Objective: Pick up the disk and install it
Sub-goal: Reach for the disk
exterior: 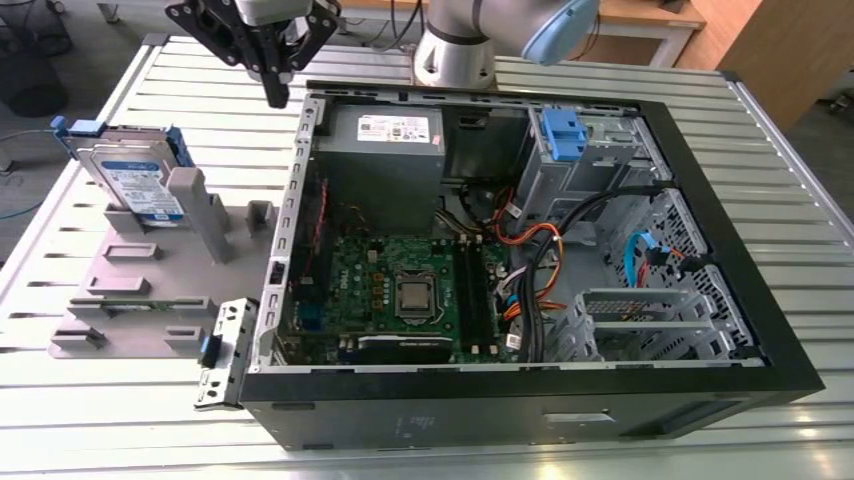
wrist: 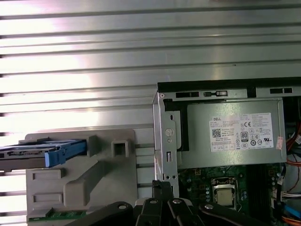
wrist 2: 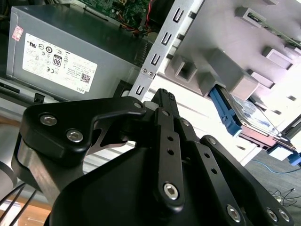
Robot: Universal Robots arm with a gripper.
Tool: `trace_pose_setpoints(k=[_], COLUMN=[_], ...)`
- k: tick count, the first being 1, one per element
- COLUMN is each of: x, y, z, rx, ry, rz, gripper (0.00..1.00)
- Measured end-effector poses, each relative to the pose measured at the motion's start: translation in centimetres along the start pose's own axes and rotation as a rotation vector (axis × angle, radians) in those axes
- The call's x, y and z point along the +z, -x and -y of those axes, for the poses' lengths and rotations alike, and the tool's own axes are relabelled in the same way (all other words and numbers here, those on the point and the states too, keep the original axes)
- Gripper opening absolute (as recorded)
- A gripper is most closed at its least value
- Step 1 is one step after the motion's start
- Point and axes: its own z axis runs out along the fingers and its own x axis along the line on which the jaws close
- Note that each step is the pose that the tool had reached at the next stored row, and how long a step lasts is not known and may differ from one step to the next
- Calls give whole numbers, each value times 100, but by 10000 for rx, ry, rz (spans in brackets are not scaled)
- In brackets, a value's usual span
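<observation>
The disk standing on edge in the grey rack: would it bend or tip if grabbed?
Probably rigid: the disk looks metal-cased, so it shouldn't flex. Standing on edge in the grey rack, it might tip if nudged sideways. Its smooth faces could be slippery.

Rack (exterior: 174, 278) beside case (exterior: 534, 410) on the bench (exterior: 787, 180).
The disk (exterior: 134, 185) stands upright in the rack, toward the bench's edge at the exterior view's left.
</observation>
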Motion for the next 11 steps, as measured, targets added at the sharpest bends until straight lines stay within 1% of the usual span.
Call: trace_pose_setpoints(k=[6, 11], x=[9, 47], y=[-27, -72], z=[3, 8], rx=[0, -1], ry=[0, -1], rz=[0, -1], gripper=[11, 11])
